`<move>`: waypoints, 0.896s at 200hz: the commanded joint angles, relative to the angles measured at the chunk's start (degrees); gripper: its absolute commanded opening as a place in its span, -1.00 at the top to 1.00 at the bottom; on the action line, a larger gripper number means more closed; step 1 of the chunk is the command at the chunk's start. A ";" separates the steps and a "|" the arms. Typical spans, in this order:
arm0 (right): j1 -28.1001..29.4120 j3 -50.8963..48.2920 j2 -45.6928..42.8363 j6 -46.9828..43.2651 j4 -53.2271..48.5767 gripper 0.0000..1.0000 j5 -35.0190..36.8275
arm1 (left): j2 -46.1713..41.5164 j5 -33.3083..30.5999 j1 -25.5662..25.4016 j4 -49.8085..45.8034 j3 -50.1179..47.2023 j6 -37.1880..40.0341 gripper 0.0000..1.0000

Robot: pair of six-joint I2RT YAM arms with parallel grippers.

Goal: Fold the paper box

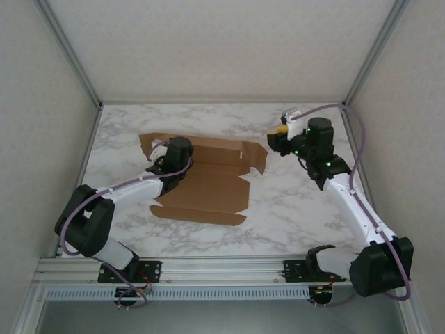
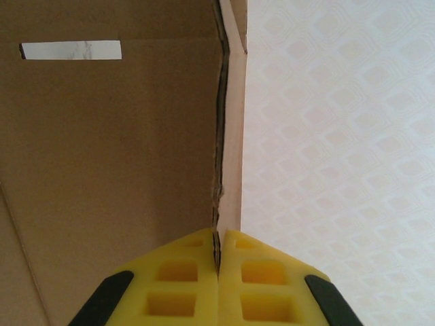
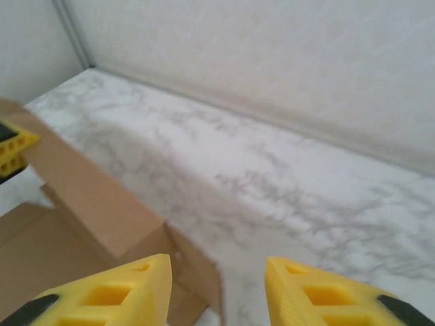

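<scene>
Fingers (image 2: 180, 278) of the left gripper (image 2: 219, 238) are pressed together on a thin cardboard edge, a raised panel of the paper box (image 2: 109, 149) that runs up the middle of the left wrist view from between the pads. Fingers (image 3: 129, 288) of the right gripper (image 3: 217, 268) stand apart with nothing between them, above bare marble near the box's end. In the top view the paper box (image 1: 208, 188) lies left of centre on the marble-patterned table (image 1: 299, 202), the left arm (image 1: 132, 184) reaching over its left part and the right gripper (image 1: 277, 139) held just beyond its upper right corner, apart from it. Assessment of progress: early. One long panel along the upper edge of the sheet appears lifted toward upright, as the right wrist view shows it standing as a wall (image 3: 88, 197). The main panel and the long flap along the lower edge (image 1: 198, 214) lie flat, and the notched end flaps at right look unfolded. No closed box shape exists; the remaining walls, end flaps and lid are judged outstanding. Count: one paper box, two arms, two grippers, one slot (image 2: 71, 49) cut in the panel at the upper left of the left wrist view.
</scene>
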 commanded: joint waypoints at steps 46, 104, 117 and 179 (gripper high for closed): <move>-7.19 6.39 18.33 -17.34 -2.97 0.20 -3.88 | 0.79 3.84 0.99 -6.43 -2.90 0.21 1.00; -3.52 2.56 23.66 -28.52 -7.45 0.24 -8.79 | 2.97 3.93 0.99 -6.43 -0.81 0.55 1.00; -2.61 1.46 24.03 -28.75 -6.61 0.23 -8.44 | 3.22 3.91 0.99 -6.43 -0.69 0.48 1.00; 1.19 -0.30 22.51 -29.14 -5.69 0.24 -8.31 | 2.79 3.83 0.99 -6.60 -0.78 0.65 1.00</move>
